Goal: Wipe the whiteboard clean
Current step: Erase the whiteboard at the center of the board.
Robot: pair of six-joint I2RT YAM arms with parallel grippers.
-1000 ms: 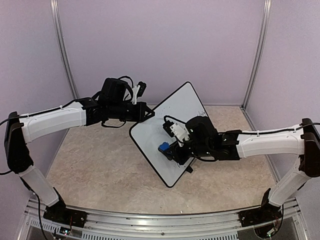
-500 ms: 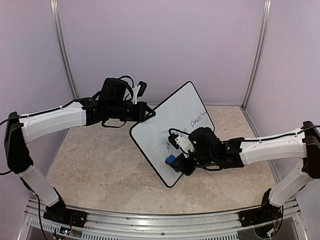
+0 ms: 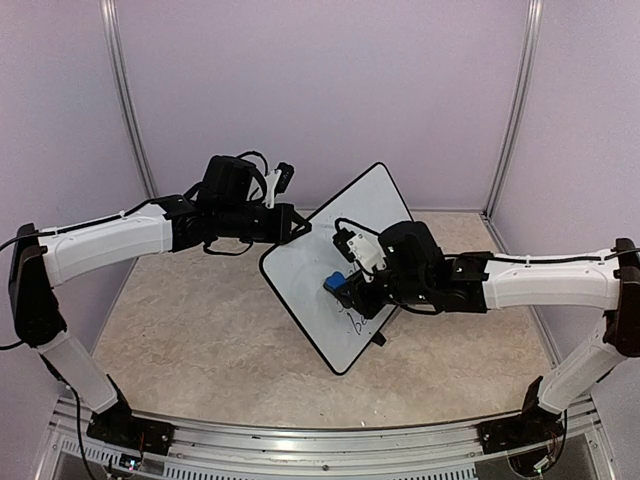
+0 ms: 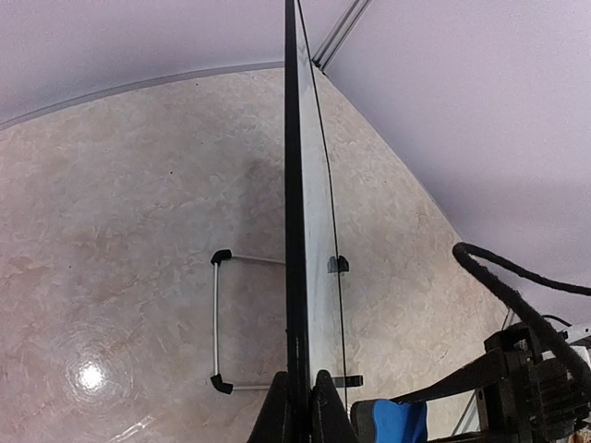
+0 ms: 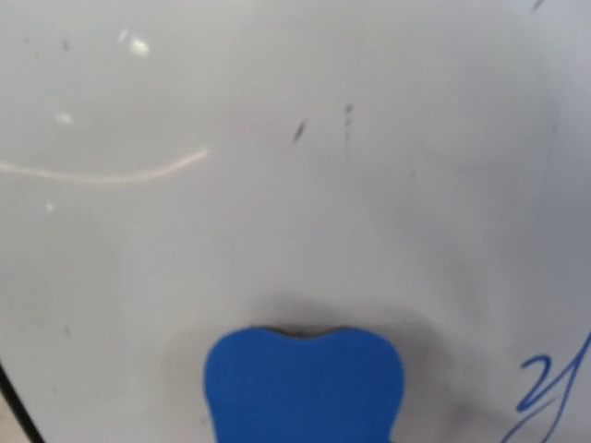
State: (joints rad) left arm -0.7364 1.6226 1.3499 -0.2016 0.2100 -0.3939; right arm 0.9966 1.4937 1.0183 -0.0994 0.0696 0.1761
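The left gripper (image 4: pixel 300 411) is clamping the edge of the propped-up whiteboard (image 3: pixel 368 212), which is standing edge-on straight ahead of its fingers, while the right gripper (image 3: pixel 347 292), closed on a blue eraser (image 5: pixel 305 383), is pressing it against the board's face.

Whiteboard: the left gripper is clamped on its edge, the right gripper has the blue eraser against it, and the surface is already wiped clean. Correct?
Not clean. The whiteboard carries blue writing beside the blue eraser, plain in the right wrist view. The rest stands: the left gripper is clamped on its edge and the right gripper has the eraser against it.
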